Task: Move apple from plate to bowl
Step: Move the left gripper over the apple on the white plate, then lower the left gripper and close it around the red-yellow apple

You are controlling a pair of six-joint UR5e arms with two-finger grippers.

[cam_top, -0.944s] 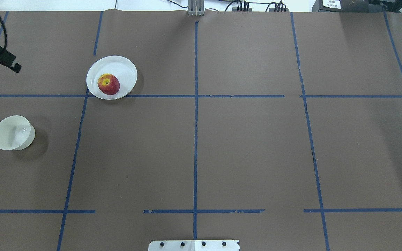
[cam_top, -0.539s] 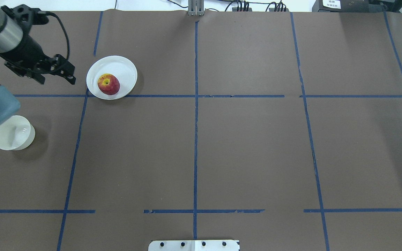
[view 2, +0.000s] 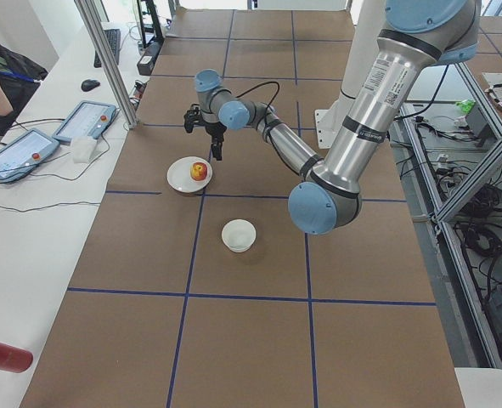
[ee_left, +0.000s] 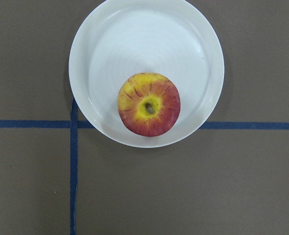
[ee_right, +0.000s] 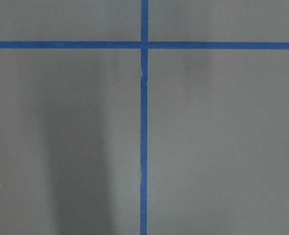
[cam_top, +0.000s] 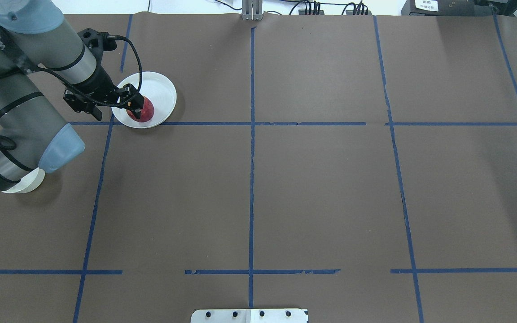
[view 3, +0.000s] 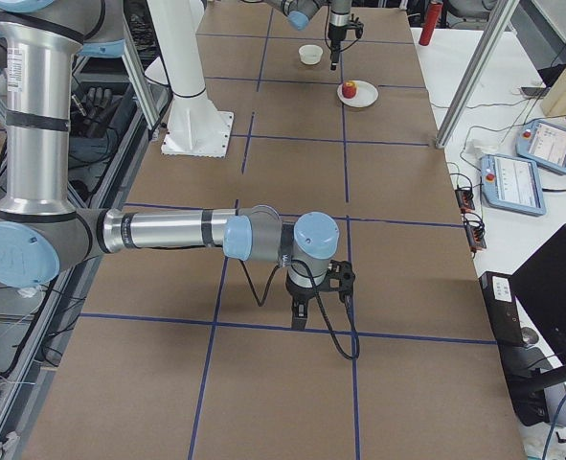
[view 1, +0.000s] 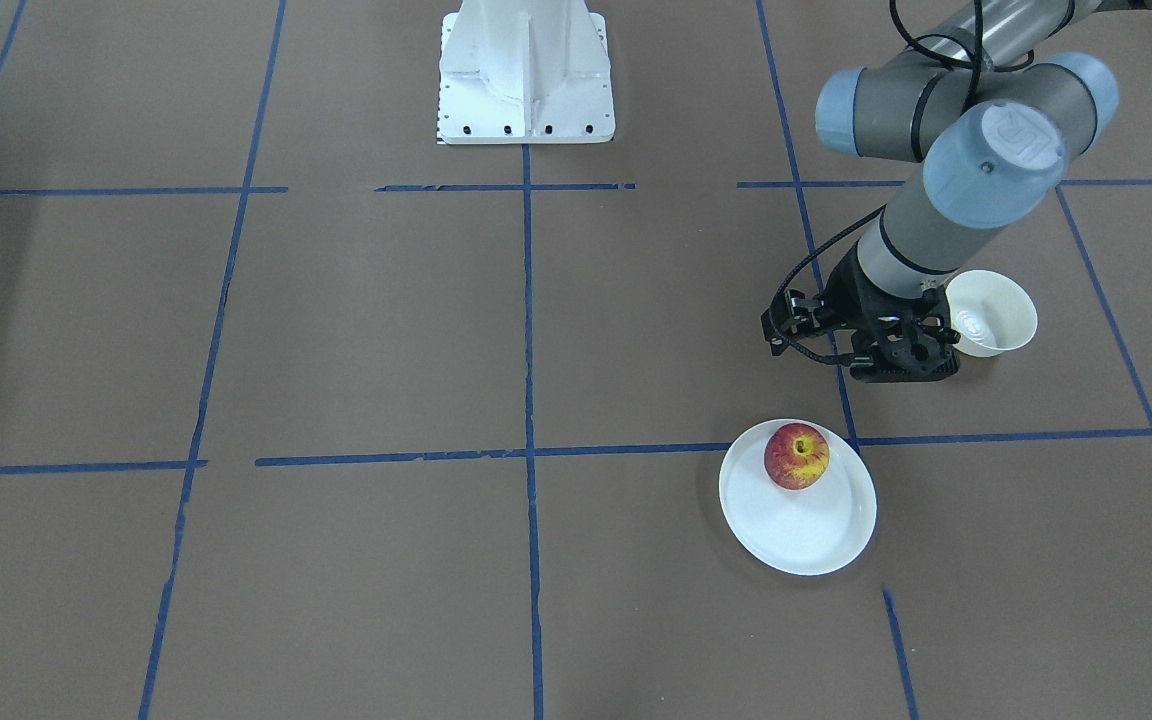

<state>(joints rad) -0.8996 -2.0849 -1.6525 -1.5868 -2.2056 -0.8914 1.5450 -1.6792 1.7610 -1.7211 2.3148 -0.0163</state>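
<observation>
The red and yellow apple (view 1: 797, 455) lies on the white plate (view 1: 806, 530), near the rim on the robot's side. In the left wrist view the apple (ee_left: 149, 104) sits stem dimple up on the plate (ee_left: 134, 39). My left gripper (cam_top: 117, 111) hangs open above the plate's (cam_top: 159, 89) left edge, and one finger partly covers the apple (cam_top: 146, 113). It holds nothing. The small white bowl (view 1: 996, 315) stands empty, apart from the plate; my left arm mostly hides the bowl (cam_top: 29, 185) in the overhead view. My right gripper (view 3: 319, 309) shows only in the exterior right view, where it hangs open and empty.
The brown table cover (cam_top: 321, 188) carries a grid of blue tape lines. The robot's white base (view 1: 526, 80) stands at the table's edge. The right wrist view shows only table and a tape crossing (ee_right: 144, 45).
My left arm has swept in from the left edge towards the plate. Its gripper now hangs over the plate's left side, and the arm covers most of the bowl in the overhead view.
</observation>
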